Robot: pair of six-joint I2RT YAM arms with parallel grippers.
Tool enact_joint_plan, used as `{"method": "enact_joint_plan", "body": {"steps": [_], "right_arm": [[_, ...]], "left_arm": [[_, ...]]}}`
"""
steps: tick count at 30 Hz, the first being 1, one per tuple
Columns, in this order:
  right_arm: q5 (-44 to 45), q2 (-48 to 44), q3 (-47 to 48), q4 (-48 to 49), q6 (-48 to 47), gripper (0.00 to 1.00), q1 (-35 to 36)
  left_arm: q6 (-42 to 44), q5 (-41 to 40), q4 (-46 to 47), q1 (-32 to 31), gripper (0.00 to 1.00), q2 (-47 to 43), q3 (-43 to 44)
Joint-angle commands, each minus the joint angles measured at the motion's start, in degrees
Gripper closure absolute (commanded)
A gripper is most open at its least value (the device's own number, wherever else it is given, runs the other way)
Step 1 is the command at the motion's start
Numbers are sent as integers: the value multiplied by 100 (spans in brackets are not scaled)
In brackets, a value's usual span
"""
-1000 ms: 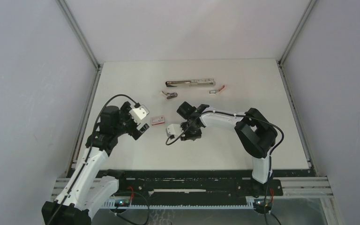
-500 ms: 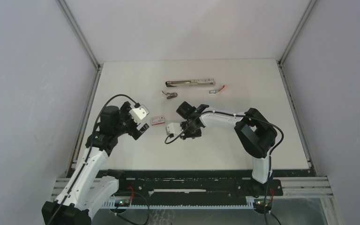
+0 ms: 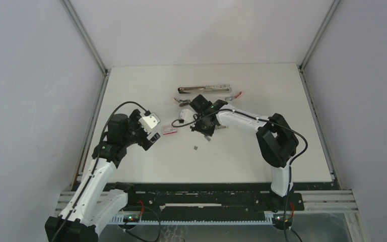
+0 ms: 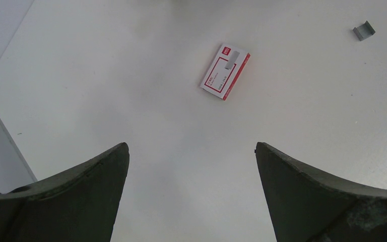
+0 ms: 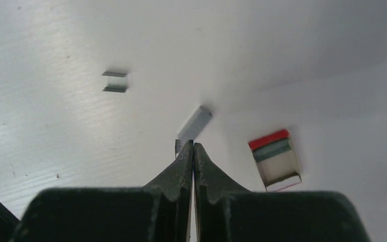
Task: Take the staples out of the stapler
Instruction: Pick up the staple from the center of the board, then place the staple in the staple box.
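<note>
Grey walls close in a white worktop (image 3: 131, 101) on three sides. Far across it lies a long silver stapler (image 3: 204, 89), and two small staplers sit just nearer: a grey one (image 3: 184, 101) partly behind the right arm, and one with a red part (image 3: 234, 96) off to the right.

Two containers are on the surface, an open tray with staples and a little red-and-white staple box (image 3: 169, 131) lying flat near the middle, between the two arms. In the left wrist view the box (image 4: 225, 70) is closed with its printed label facing up, so its contents cannot be seen.

The right gripper (image 3: 207, 132) hangs over the middle of the worktop. Its fingers (image 5: 176, 174) are pressed together, and their tips pinch the near end of a short grey staple strip (image 5: 194, 123), which juts out beyond them. A second staple strip (image 3: 195, 147) lies loose on the worktop nearer the arm bases, apart from the box and from the fingers; the right wrist view shows it (image 5: 115, 81) to the left of the held one.

The left gripper (image 3: 152, 136) hovers above the surface just left of the box. Its fingers (image 4: 80, 196) are spread wide with nothing between them.
</note>
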Motion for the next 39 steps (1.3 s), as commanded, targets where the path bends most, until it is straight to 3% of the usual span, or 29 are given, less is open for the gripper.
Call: {"method": "enact_joint_plan", "body": {"steps": [1,8,18,39], "right_arm": [[236,-238,403,-194,1363,100,-370],[663,-405,495,-62,2495,100,-924],[91,-416,544,45,3331,100,-1695],[862,570,1163,-198,5126,100,-1617]], "left_arm": [[-27,108,149,37,0,-16,-153],[-49,77,148,37,0,-37,-153],[-52,48,179,36,0,96,-144],[-52,17,228,35,0,111,-177]]}}
